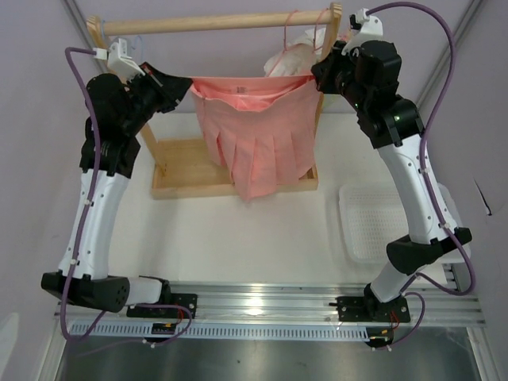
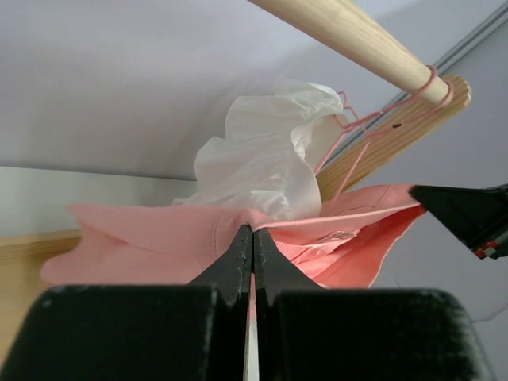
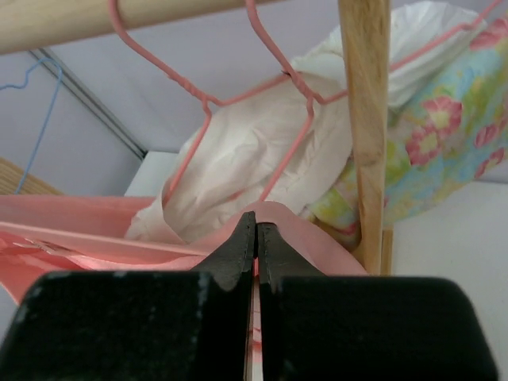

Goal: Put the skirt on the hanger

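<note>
Clerk: Entry one, left gripper (image 2: 252,232)?

Keeper: Fingers pressed together, pinching one end of the waistband of the skirt (image 1: 254,135). The fabric is caught between the tips.

Clerk: Entry two, right gripper (image 3: 255,226)?

Keeper: Likewise shut tight, nipping the waistband's other end, just beside the rack's right post (image 3: 363,119).

Clerk: Entry three, the skirt's place?

Keeper: Salmon-pink, pleated. The waistband is stretched level between the two grippers, just below the wooden rail (image 1: 214,22). The pleats hang in front of the rack, and the hem reaches down past the front edge of its base (image 1: 186,171). It is held up off the table (image 1: 262,238), toward the far edge.

Clerk: Entry four, the hanger (image 3: 45,119)?

Keeper: Light-blue wire, near the rail's left end, seen beyond the skirt and apart from it. The skirt is not on it.

Clerk: Remaining stock?

Keeper: Pink-red wire hangers (image 3: 208,101) at the rail's right end, carrying a white ruffled garment (image 2: 262,159). A pastel floral garment (image 3: 452,119) beyond the post. One white tray (image 1: 381,222) by the table's right edge.
</note>
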Action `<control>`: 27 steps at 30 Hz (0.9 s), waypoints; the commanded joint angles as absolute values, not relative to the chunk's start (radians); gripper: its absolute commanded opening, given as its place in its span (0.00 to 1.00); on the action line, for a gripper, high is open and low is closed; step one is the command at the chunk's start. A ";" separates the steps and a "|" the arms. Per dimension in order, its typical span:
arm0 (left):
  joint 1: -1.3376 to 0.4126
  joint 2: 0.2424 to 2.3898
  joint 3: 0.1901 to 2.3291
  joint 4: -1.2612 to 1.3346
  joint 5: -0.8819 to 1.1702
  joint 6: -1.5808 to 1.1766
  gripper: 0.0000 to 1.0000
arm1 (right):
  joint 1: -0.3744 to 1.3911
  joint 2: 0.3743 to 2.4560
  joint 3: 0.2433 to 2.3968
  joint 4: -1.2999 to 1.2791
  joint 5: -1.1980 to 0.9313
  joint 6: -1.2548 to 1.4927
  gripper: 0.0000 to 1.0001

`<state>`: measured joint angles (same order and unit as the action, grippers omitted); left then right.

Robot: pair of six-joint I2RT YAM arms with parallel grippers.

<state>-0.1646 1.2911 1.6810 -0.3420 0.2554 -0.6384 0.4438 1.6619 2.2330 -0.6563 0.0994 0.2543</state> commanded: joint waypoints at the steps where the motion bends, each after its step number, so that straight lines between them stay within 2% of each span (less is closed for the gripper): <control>1: -0.098 1.341 1.680 -0.197 0.320 -0.653 0.00 | 0.420 1.698 2.267 -0.468 0.127 0.203 0.00; 4: -0.069 1.414 1.733 -0.138 0.343 -0.664 0.00 | 0.404 1.765 2.275 -0.376 0.141 0.193 0.00; 9: -0.044 1.561 1.899 -0.095 0.396 -0.686 0.00 | 0.367 1.922 2.407 -0.338 0.138 0.224 0.00; 13: -0.041 1.669 2.049 -0.103 0.417 -0.684 0.00 | 0.376 1.954 2.430 -0.301 0.156 0.226 0.00; 16: -0.041 1.681 2.066 -0.114 0.429 -0.680 0.00 | 0.409 1.928 2.399 -0.291 0.181 0.190 0.00; 19: -0.043 1.638 1.965 -0.097 0.430 -0.667 0.00 | 0.472 1.829 2.246 -0.246 0.235 0.126 0.00; 23: -0.041 1.457 1.735 -0.107 0.413 -0.661 0.00 | 0.529 1.683 1.975 -0.207 0.319 0.109 0.00; 24: -0.041 1.413 1.569 -0.098 0.410 -0.672 0.00 | 0.535 1.654 1.863 -0.216 0.346 0.133 0.00; 26: -0.043 1.276 1.456 -0.121 0.391 -0.678 0.00 | 0.541 1.559 1.746 -0.241 0.367 0.190 0.00; 27: -0.043 1.226 1.278 -0.118 0.385 -0.684 0.00 | 0.545 1.524 1.683 -0.267 0.373 0.222 0.00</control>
